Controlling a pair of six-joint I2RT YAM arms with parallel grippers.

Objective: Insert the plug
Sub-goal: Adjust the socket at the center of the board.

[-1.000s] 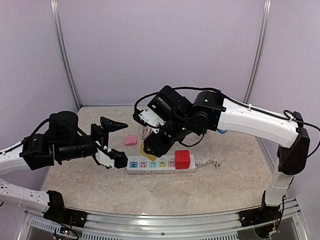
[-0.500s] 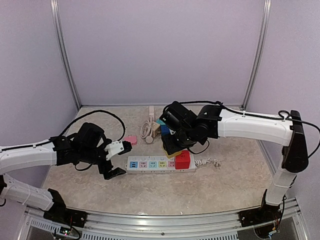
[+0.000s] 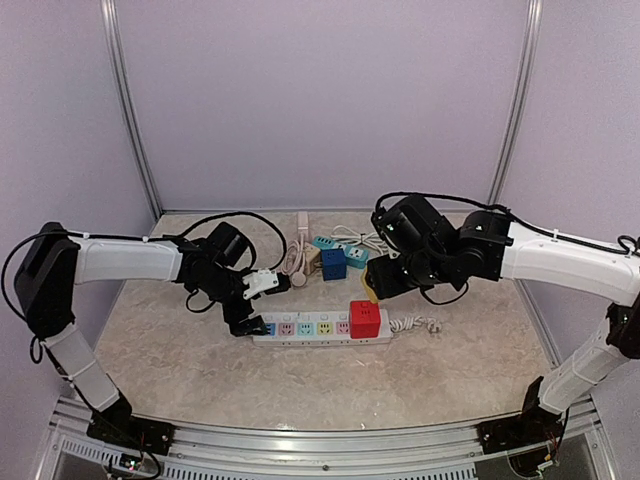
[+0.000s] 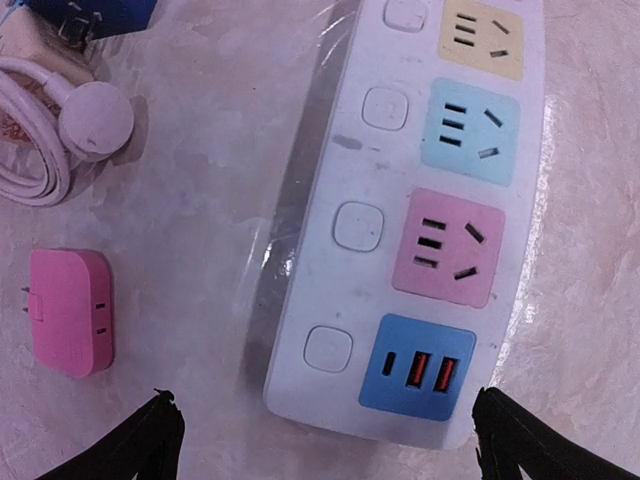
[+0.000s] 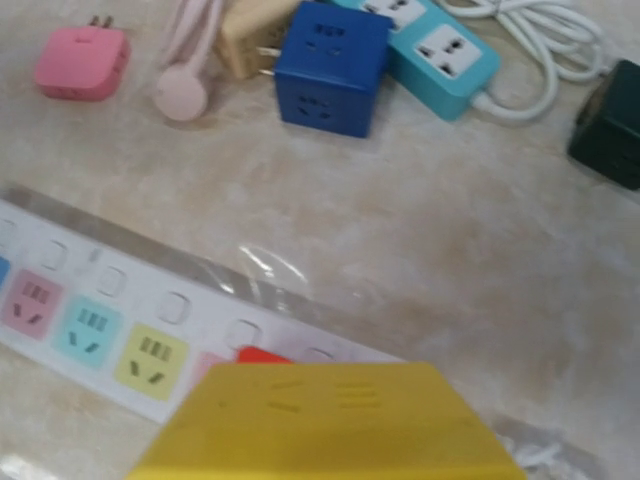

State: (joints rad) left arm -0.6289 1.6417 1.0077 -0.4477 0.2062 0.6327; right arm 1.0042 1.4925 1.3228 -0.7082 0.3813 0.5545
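Yellow plug [image 5: 330, 420] is pinched in the right gripper [image 3: 385, 280] and held over the table's [image 3: 450, 370] middle, just behind the right end of the white power strip [image 3: 310, 328], where a red cube [image 3: 364, 319] is seated, while the left gripper [image 3: 258, 305] is spread wide over the strip's left end, with coloured sockets [image 4: 458, 247] lying uncovered between them.

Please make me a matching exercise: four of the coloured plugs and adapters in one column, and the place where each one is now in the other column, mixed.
Things
1. yellow plastic cube plug
2. red plastic cube plug
3. flat pink plastic adapter
4. blue plastic cube adapter

Places
A. next to the teal power strip
B. in the right pincer
C. on the white power strip
D. flat on the table, alone

Pairs: 1-B, 2-C, 3-D, 4-A
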